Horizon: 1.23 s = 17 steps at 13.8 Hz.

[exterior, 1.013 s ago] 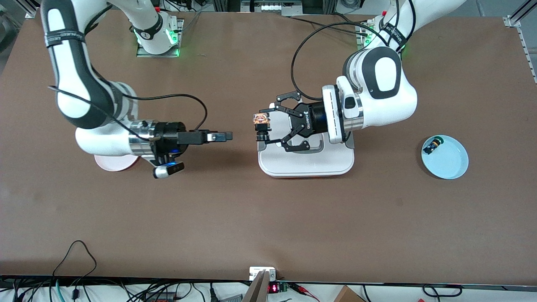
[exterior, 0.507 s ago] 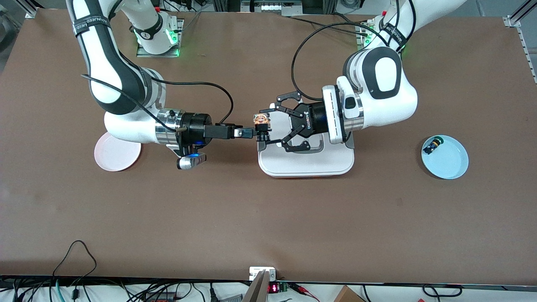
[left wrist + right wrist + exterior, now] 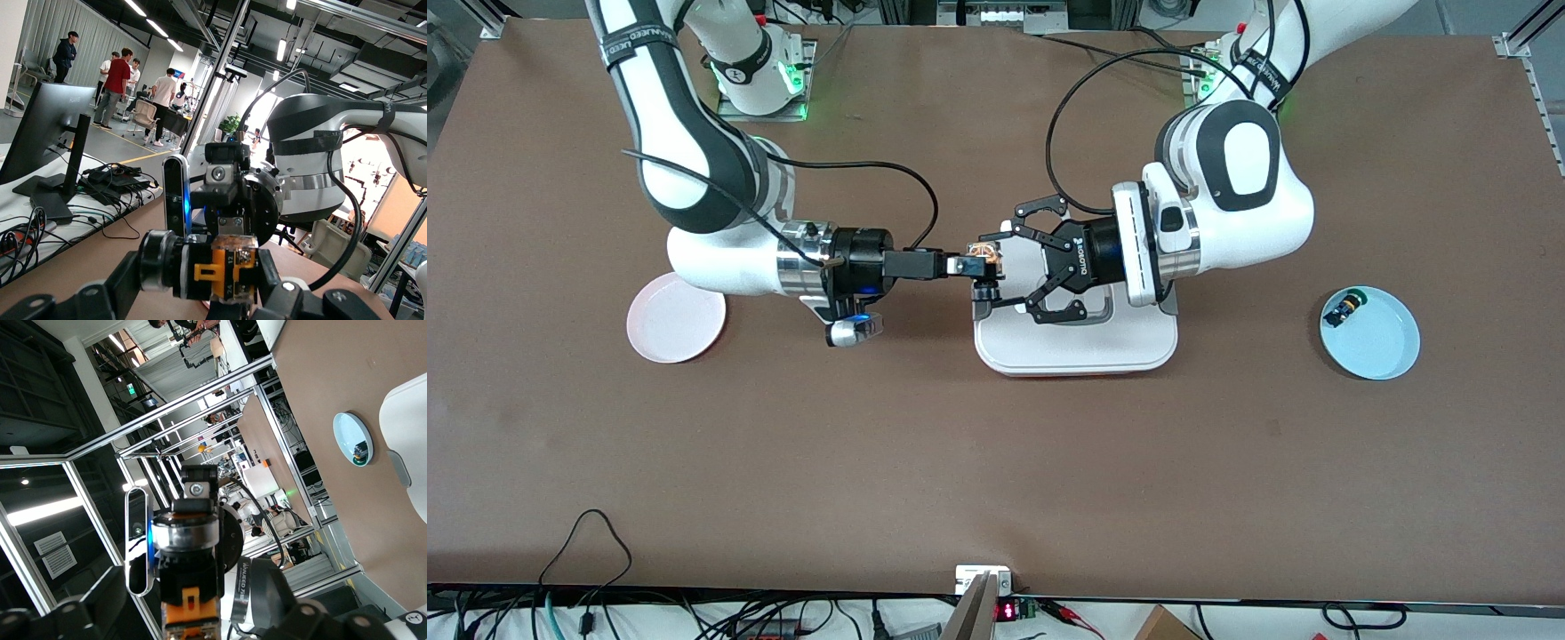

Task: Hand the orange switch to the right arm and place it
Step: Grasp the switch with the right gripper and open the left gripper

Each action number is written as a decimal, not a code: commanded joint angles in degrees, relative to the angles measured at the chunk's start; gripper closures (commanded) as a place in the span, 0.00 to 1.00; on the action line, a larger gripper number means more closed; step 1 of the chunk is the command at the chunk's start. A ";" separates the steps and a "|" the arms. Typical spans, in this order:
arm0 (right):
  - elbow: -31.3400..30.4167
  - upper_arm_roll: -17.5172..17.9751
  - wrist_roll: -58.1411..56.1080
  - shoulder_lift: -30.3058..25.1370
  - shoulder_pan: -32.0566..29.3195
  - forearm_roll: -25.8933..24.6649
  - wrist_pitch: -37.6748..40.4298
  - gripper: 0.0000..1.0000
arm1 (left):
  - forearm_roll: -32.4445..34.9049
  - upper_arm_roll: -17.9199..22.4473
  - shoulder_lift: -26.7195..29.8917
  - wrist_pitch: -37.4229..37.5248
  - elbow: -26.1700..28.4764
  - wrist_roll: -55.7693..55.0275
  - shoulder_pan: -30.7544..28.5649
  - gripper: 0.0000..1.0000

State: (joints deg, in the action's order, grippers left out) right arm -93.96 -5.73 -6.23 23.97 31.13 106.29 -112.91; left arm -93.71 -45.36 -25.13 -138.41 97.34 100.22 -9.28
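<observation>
Going across the front view from the right arm's end: the pink plate (image 3: 675,317) is fully uncovered now, because the right arm swung off it and shot toward the middle of the table over the last second. A second ago the right gripper (image 3: 963,265) was hanging well short of the handoff spot; now its slim black fingers are right at the switch (image 3: 984,258), up in the air over the edge of the white tray (image 3: 1076,342). Its fingers were wide open and look like they've only just started to come in, and I honestly can't tell from these shots whether they've got contact yet, so I wouldn't call it a grip. The left gripper (image 3: 989,268) hasn't budged the whole time, still clamped shut on the switch and holding it out sideways; in the left wrist view you can see the orange body pinched between its fingers with the right arm's wrist staring straight back at it. Farther toward the left arm's end, the blue plate (image 3: 1389,354) sits with the green-capped switch (image 3: 1343,308) in it, untouched. So my read: the approach is done and we're at the actual handover. The right needs to finish closing before the left lets go, otherwise that tiny thing drops onto the tray. Placing comes after, probably on the pink plate.
</observation>
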 commanded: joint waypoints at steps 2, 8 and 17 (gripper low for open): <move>-2.10 -0.34 -0.19 -2.08 0.68 0.85 -1.09 0.24 | -2.00 -0.61 0.78 0.07 0.75 1.30 -0.66 0.76; -2.37 -0.34 -0.88 -2.17 0.68 0.76 -0.91 0.44 | -2.09 -0.61 0.78 0.07 0.83 1.21 -0.57 0.76; -2.90 -0.34 -3.26 -2.17 0.51 0.85 -0.47 1.00 | -2.09 -0.70 0.87 0.16 0.75 0.68 -0.74 0.55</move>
State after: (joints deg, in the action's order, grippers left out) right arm -94.85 -5.89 -7.83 23.24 31.29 106.56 -113.25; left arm -93.79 -45.36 -25.16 -138.39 97.70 100.15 -9.27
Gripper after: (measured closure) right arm 0.656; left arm 0.260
